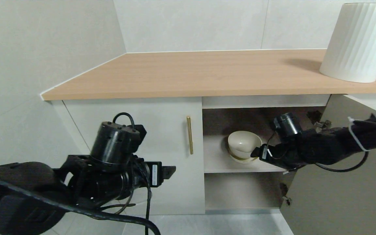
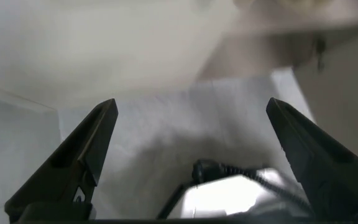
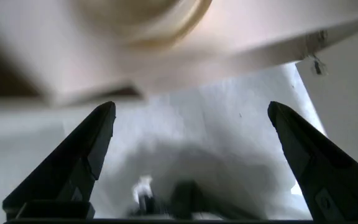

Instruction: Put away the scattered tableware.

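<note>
The smooth, glossy cream bowl sits on a small round plate on the pale upper shelf (image 1: 217,161) of the open cabinet compartment, the bowl slightly tilted. The right gripper (image 1: 256,152) is just beside the bowl's rim, its black wedge-shaped fingers (image 3: 73,168) spread with nothing between them. The left gripper (image 1: 169,171) hangs equally wide and empty before the flat closed door (image 1: 162,114) with its slim brass handle (image 1: 190,135), under a wood-grain countertop (image 1: 207,71) bearing a ribbed white cylinder (image 1: 357,42).

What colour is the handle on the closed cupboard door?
Gold. The handle shows best in the head view.
</note>
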Robot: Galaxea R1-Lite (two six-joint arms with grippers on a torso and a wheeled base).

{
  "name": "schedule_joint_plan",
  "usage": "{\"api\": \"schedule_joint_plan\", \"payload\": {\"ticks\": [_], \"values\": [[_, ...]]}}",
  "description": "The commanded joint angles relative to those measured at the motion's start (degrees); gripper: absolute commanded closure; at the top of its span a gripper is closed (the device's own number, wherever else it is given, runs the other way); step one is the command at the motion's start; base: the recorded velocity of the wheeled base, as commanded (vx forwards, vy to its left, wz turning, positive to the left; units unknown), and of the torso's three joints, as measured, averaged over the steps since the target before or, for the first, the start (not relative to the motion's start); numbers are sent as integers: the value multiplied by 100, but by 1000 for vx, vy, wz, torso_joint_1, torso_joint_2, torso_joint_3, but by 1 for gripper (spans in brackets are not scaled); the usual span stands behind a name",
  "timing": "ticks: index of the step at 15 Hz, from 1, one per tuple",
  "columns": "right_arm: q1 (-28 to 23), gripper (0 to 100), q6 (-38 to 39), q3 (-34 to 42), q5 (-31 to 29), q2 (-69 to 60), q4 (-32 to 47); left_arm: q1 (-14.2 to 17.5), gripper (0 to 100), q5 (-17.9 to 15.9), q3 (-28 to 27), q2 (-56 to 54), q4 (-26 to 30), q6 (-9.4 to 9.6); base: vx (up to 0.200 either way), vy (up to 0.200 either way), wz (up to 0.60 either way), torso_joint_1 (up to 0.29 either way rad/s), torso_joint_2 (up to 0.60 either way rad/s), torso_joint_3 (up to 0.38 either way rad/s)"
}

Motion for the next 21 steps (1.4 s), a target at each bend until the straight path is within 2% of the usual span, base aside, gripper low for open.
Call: {"api": "schedule_joint_plan", "payload": {"ticks": [1,6,13,21], "values": [[412,0,-434,1164,162,-1910,306,236,0,-3,182,-829,102,3,0,0,0,0,0,0],[895,0,-469,1462,153,-3115,1176,297,0,6,560,-1409,173,-32,0,0,0,0,0,0],[1150,0,-487,1638,100,-3238,1237,306,0,15,621,-1338,164,-32,0,0,0,0,0,0],[1176,0,-496,1744,65,-3211,1255,306,0,23,700,-1338,164,-32,-200,0,0,5,2,-1]]}}
